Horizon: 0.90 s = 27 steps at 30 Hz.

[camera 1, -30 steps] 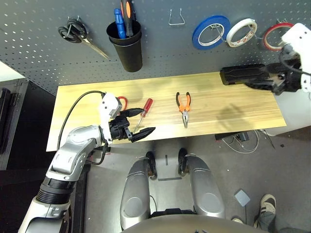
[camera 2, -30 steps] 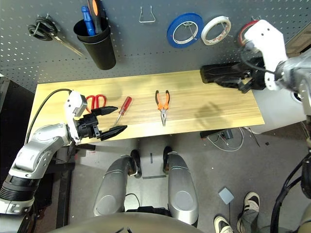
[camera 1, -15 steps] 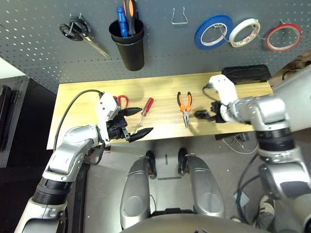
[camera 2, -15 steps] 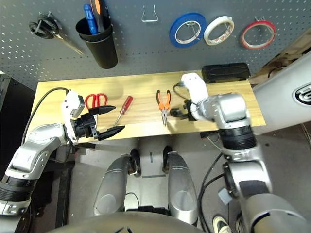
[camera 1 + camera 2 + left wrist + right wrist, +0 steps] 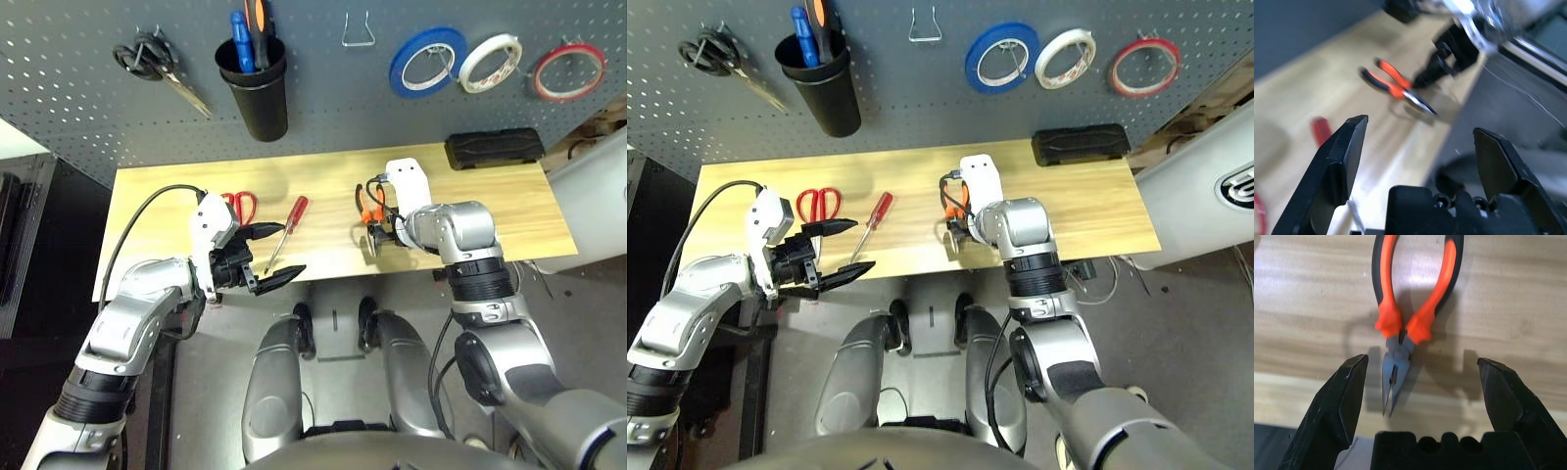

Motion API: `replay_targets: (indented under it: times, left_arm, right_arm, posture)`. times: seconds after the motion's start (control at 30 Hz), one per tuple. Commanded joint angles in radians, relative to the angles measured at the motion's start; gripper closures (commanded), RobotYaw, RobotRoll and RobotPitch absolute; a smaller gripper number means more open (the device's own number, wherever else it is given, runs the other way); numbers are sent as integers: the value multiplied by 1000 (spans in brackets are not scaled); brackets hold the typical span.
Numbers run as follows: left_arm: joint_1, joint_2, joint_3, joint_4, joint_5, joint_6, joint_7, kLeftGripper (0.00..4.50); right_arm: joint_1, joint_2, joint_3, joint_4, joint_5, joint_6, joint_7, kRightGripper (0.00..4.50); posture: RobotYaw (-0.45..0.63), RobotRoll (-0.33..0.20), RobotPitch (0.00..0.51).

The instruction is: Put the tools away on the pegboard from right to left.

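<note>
right gripper (image 5: 1418,382) hovering over pliers (image 5: 1413,308) | jaws spread wide, straddling the nose | handles pointing away | left gripper (image 5: 266,255) open, farther off

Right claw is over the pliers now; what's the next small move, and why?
Probably lower the right claw and close on the pliers. Its fingers are open, straddling the nose near the pivot, above the table. The red tape ring already hangs, so the pliers come next.
</note>
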Motion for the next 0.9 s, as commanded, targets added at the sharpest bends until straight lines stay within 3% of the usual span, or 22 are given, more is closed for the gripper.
replay_targets:
  times: [0.03,0.17,0.57,0.9]
  left_arm:
    - [0,-30,34,2,-22,-4,36,0]
    - [-9,-47,58,-11,-41,19,64,0]
    - [56,14,16,-51,-25,46,13,0]
    - [71,24,13,-74,-29,61,11,0]
  right_arm:
    - [-17,4,-8,98,-7,-58,-17,15]
    - [-52,14,-26,209,-3,-128,-30,15]
    - [-199,103,-102,597,13,-389,-127,15]
    - [-248,115,-117,807,6,-561,-189,15]
  posture:
    - [-9,0,325]
    - [-9,0,325]
    - [16,0,330]
    - [26,0,329]
